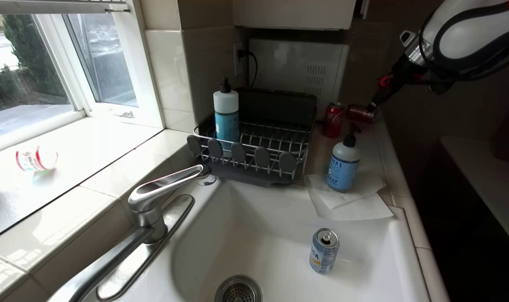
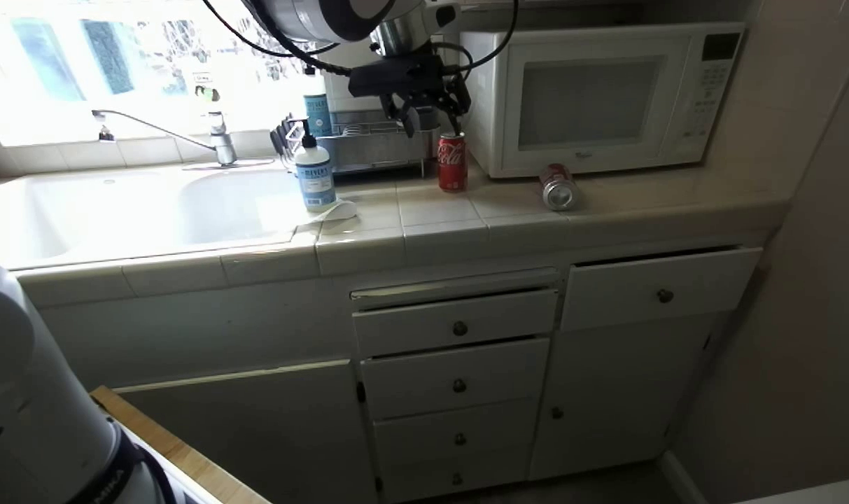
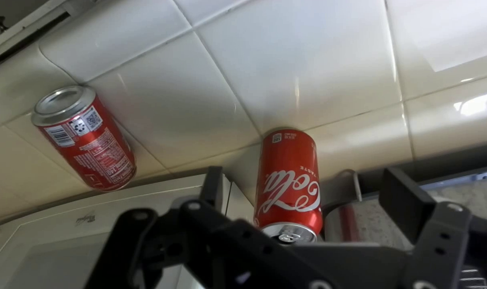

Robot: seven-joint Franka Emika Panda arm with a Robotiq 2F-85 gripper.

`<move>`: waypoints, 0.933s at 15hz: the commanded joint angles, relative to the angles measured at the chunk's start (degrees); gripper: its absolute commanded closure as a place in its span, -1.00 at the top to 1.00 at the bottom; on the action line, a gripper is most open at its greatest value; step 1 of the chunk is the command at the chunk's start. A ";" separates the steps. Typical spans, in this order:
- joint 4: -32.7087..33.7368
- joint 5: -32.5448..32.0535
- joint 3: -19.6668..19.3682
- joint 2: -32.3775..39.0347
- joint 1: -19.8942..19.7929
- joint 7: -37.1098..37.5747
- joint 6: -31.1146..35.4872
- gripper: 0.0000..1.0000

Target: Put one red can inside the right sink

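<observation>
Tiled countertop [image 2: 434, 210], ext. view: upright red can [image 2: 452, 164] set back from front edge; 2nd red can [image 2: 559, 187] on side nr that edge. Ext. view: right sink [image 1: 271, 214] inset along same edge, silver can [image 1: 324, 253] inside. Wrist view: gripper [image 3: 309, 196] spread wide, nothing held; upright red can framed in gap, depth unclear. Est.: slick, thin-walled, dents easily; fill unk.; grip mid-body, lightly.

2 red cans [image 3: 288, 176], white sink [image 1: 271, 218].

In an exterior view, the dish rack [image 1: 262, 157] stands behind the sink [image 1: 262, 205], which holds a drink can [image 1: 324, 251], lower right. In an exterior view, left to right, the surface [image 2: 434, 212] bears soap bottle [image 2: 317, 180], upright can [image 2: 452, 163], then lying can [image 2: 558, 187] before the microwave [image 2: 595, 105], upper right.
</observation>
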 commanded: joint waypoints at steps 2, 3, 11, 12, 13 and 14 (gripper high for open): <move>0.84 -1.63 0.14 1.10 -0.24 1.67 0.63 1.00; 1.25 -1.37 0.13 1.86 -0.13 1.44 1.75 1.00; 7.76 11.29 0.44 9.53 -0.03 -3.34 4.94 1.00; 8.62 13.82 0.78 10.44 -0.28 -4.70 4.79 1.00; 9.41 15.33 1.16 11.51 -0.60 -5.67 5.10 1.00; 9.94 16.77 1.61 12.43 -0.89 -6.60 6.29 1.00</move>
